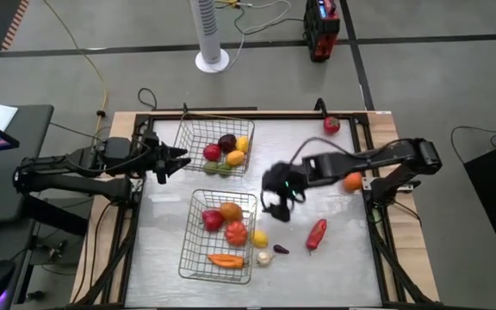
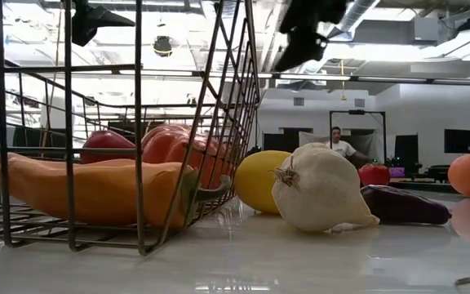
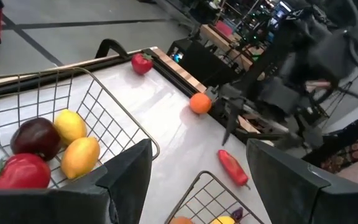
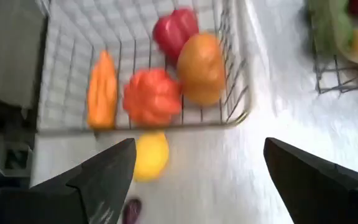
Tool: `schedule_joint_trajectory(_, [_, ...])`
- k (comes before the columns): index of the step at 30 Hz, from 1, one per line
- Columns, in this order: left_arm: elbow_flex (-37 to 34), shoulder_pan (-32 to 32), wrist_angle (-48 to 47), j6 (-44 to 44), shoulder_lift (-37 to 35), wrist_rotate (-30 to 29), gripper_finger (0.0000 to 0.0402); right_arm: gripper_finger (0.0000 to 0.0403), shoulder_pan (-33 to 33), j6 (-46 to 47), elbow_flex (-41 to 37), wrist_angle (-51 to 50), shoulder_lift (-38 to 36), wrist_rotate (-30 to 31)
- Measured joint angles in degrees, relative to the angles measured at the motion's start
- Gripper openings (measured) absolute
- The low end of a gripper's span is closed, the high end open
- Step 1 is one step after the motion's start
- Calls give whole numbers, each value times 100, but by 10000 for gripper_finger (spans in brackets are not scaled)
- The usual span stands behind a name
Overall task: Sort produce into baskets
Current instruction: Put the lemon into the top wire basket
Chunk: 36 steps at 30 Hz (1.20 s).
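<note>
High view: orange pepper crosswise in basket (image 1: 198,274)

Left wrist camera: I'm looking past my parted fingers (image 3: 126,180) over two baskets.

In the nearer basket (image 3: 114,118) I see a dark plum (image 3: 36,137), two lemons (image 3: 73,140) and a red piece (image 3: 20,174). On the table (image 3: 160,106) beyond lie a red pepper (image 3: 234,168), an orange (image 3: 199,103) and a red fruit (image 3: 142,63) near the edge. The second basket's corner (image 3: 204,193) shows below, the other arm (image 3: 303,68) beyond.
</note>
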Motion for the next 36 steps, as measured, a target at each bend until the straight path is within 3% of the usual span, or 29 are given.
schedule_joint_trajectory(8, [0,1,0,141,0,-1,249,348,1138,48,-761,614,82,939])
schedule_joint_trajectory(15, [4,3,58,262,2,-5,249,322,1329,521,-1523,1805,262,1279])
schedule_joint_trajectory(24, [640,3,-474,603,94,-345,249,340,1208,1096,-1488,2080,1024,629])
schedule_joint_trajectory(36, [1054,3,-1213,705,203,-292,249,347,1537,1115,-1062,2128,1649,1238])
